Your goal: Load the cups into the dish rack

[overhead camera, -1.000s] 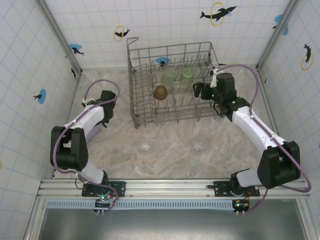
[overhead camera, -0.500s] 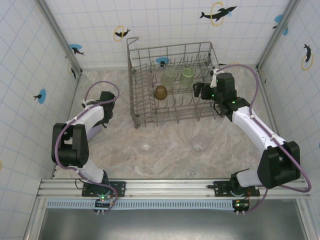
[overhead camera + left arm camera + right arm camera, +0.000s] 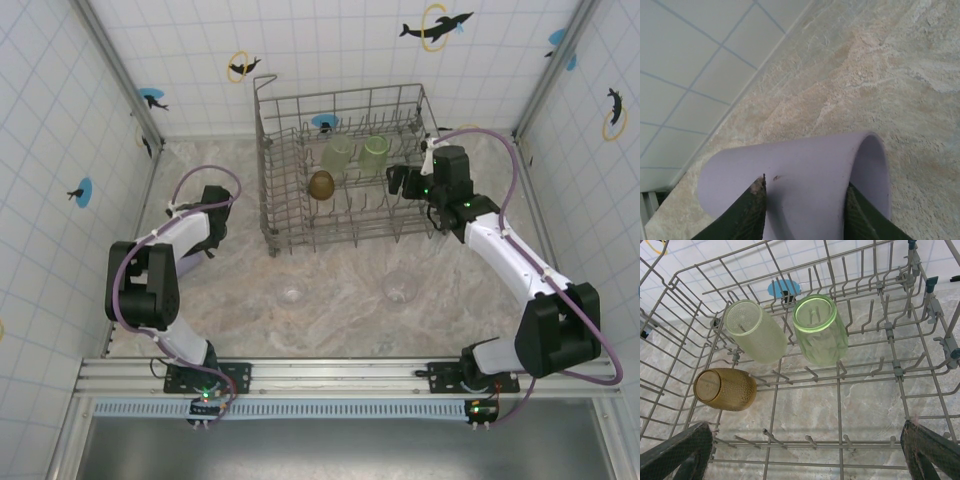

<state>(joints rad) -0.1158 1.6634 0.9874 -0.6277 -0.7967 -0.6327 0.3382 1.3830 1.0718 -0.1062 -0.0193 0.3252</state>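
So the left gripper point(image 3: 804, 194) was closing on the lilac cup point(image 3: 805, 160), bound for the rack point(image 3: 275, 190) I'd guess, while the right gripper point(image 3: 802, 455) hung spread-fingered over its right side.

Top external: high, facing down, whole table point(image 3: 340, 300). Left wrist: close on table by wall point(image 3: 690, 60). Right wrist: near, inside dish rack point(image 3: 838, 410); rack shared with top.

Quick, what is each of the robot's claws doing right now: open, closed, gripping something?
Left gripper: part open, still closing on the lilac translucent plastic cup.
Right gripper: open, holding nothing, at the grey wire dish rack.
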